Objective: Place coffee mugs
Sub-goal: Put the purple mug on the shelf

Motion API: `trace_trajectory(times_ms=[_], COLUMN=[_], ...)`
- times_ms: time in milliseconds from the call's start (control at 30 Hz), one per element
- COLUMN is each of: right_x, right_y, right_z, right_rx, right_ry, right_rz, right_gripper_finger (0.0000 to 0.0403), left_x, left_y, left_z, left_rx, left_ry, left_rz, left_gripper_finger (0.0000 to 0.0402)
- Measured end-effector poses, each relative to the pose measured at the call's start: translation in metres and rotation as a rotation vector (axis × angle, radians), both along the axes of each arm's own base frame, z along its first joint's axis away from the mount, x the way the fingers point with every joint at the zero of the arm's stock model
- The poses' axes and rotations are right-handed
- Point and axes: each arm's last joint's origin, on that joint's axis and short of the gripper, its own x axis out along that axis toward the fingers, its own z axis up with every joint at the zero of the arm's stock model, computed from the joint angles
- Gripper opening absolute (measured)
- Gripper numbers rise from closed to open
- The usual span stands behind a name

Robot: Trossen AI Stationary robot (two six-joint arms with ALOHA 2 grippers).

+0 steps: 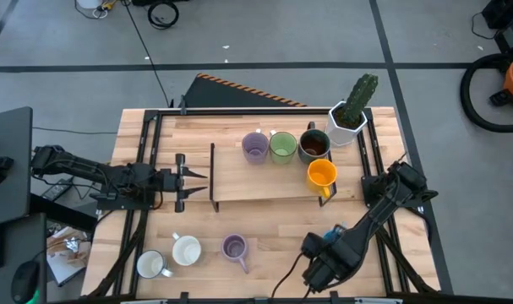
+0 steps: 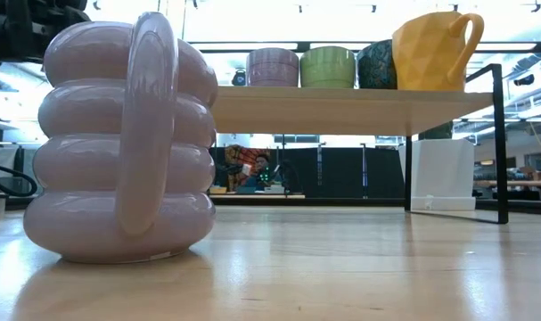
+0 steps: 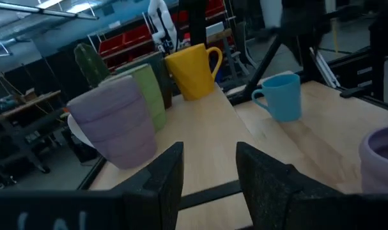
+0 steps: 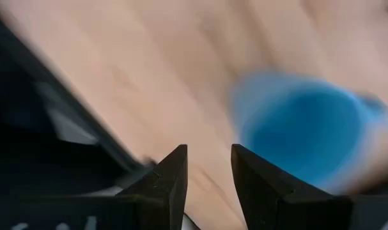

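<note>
On the raised wooden shelf [image 1: 239, 181] stand a lilac mug [image 1: 254, 145], a green mug [image 1: 282, 146], a dark brown mug [image 1: 313, 145] and a yellow mug [image 1: 321, 174]. On the table near the front edge stand two white mugs [image 1: 150, 265] [image 1: 187, 250] and a second lilac mug [image 1: 234, 247]. A blue mug [image 4: 302, 128] stands on the table right of them, mostly hidden under my right arm in the high view. My right gripper [image 4: 209, 166] points down above the table beside the blue mug, open and holding nothing. My left gripper [image 3: 209, 169] waits level at the shelf's left end, open.
A white faceted pot with a green cactus [image 1: 349, 114] stands at the table's far right corner. The shelf's black metal legs [image 2: 500, 143] stand on the table. Bare wood lies on the shelf's left half and between the near mugs.
</note>
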Motion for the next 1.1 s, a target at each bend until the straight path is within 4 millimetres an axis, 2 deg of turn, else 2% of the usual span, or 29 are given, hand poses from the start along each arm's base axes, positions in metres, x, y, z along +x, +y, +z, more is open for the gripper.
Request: trace_trajectory(times_ms=[100, 267, 467, 700, 1100], right_x=[0.011, 0.025, 0.054, 0.070, 0.096], right_y=[0.005, -0.002, -0.006, -0.016, -0.022], right_z=[0.000, 0.000, 0.007, 0.011, 0.034], right_rx=[0.020, -0.009, -0.028, -0.058, -0.236], right_ry=[-0.135, -0.235, -0.475, -0.563, -0.799], right_rz=[0.063, 0.121, 0.266, 0.395, 0.731], right_gripper_finger=[0.0126, 0.0126, 0.0126, 0.0126, 0.0125], left_x=[0.000, 0.000, 0.000, 0.000, 0.000], left_y=[0.000, 0.000, 0.000, 0.000, 0.000], left_z=[0.002, 0.002, 0.003, 0.001, -0.008], left_rx=[0.000, -0.005, -0.048, -0.159, -0.294], left_ry=[-0.015, -0.021, -0.029, -0.019, 0.067], left_rz=[0.000, -0.001, -0.003, -0.009, 0.000], left_gripper_finger=[0.0149, 0.0149, 0.0149, 0.0149, 0.0149])
